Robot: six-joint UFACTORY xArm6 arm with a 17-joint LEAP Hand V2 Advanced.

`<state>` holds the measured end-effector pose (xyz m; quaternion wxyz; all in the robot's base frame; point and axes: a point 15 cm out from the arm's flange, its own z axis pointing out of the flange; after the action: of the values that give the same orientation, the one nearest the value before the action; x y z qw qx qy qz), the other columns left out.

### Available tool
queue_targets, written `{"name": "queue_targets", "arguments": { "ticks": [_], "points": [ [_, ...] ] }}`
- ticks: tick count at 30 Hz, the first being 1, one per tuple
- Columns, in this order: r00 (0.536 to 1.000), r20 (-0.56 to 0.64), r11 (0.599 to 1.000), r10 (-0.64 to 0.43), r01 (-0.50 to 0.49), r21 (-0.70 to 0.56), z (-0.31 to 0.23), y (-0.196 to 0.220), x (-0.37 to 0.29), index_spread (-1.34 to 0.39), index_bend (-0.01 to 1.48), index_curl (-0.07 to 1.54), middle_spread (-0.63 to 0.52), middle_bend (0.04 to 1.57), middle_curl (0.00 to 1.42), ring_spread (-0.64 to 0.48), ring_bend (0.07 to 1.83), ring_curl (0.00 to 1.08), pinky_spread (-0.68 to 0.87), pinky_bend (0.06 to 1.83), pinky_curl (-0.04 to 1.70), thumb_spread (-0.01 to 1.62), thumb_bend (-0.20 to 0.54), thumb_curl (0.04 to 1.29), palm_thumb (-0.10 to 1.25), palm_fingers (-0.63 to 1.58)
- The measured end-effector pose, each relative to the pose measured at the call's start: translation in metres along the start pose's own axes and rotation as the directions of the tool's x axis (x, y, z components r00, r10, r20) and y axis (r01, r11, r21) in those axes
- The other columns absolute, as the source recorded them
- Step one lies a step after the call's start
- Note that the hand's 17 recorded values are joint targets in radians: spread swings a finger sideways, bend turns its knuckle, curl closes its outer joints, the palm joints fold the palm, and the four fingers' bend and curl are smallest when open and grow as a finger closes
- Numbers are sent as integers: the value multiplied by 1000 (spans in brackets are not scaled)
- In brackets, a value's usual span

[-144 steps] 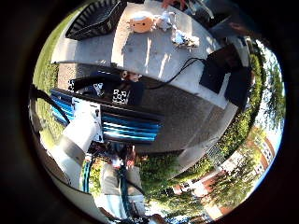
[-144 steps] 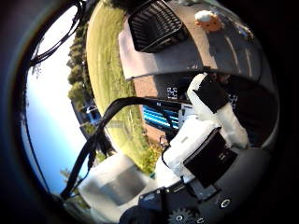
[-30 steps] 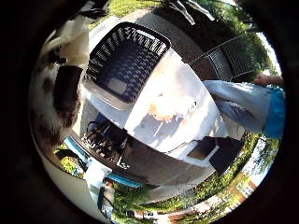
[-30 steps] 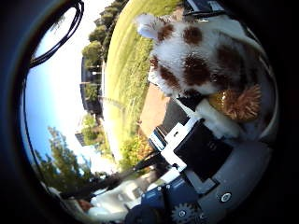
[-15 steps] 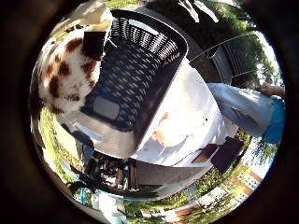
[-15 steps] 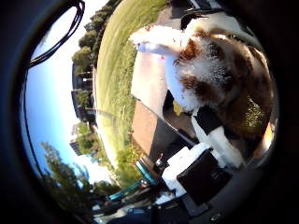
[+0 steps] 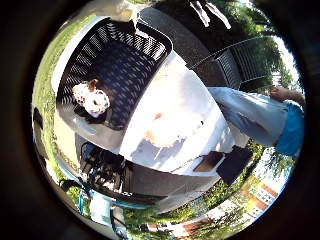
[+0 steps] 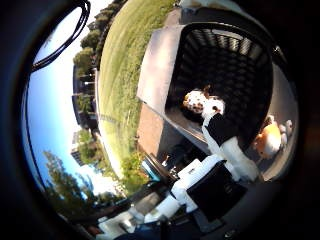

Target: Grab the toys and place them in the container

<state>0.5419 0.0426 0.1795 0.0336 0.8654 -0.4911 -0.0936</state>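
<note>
A white plush toy with brown spots (image 7: 93, 100) lies on the floor of the black lattice basket (image 7: 131, 64), apart from my hand. The basket stands at one end of a white table (image 7: 196, 95). An orange and white plush toy (image 7: 169, 128) lies on the table beside the basket, with smaller pale toys next to it. My right hand (image 8: 222, 159) is above the basket; one white and black finger (image 8: 220, 131) reaches out straight over the basket's near rim, holding nothing.
A person in grey trousers and a blue top (image 7: 255, 116) stands at the table's far side. Flat dark objects (image 7: 224, 163) lie at a table corner. A metal bench (image 7: 241, 61) stands on the paving beyond. Grass (image 8: 120, 75) borders the table.
The spotted toy, half a second ago close against my palm over the basket, has been let go and now lies inside the basket. The finger is straight.
</note>
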Motion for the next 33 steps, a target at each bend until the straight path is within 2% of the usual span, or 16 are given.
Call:
{"name": "queue_targets", "arguments": {
  "ticks": [5,11,14,23,30,33],
  "points": [
    [994,-53,995,91,-93,-46,12,50,80,-334,210,161,93,148,328,277,351,322,436,402,446,1110,-30,428,736,-35],
    [978,-30,969,209,-211,-125,94,103,164,-297,175,193,94,158,307,271,345,322,432,388,414,1108,-28,416,737,-6],
    [968,-1,956,252,-249,-156,124,126,182,-281,170,202,86,166,306,271,350,322,426,387,401,1107,-28,412,738,8],
    [966,41,949,257,-244,-199,214,126,186,-257,155,213,83,169,306,254,370,329,395,408,375,1106,-29,402,737,27],
    [967,51,946,249,-232,-225,232,115,168,-235,168,222,83,169,308,247,373,328,382,417,357,1105,-28,397,737,37],
    [969,67,943,239,-215,-253,251,113,157,-165,208,244,68,173,308,240,381,327,376,424,347,1106,-25,396,743,138]
  ]
}}
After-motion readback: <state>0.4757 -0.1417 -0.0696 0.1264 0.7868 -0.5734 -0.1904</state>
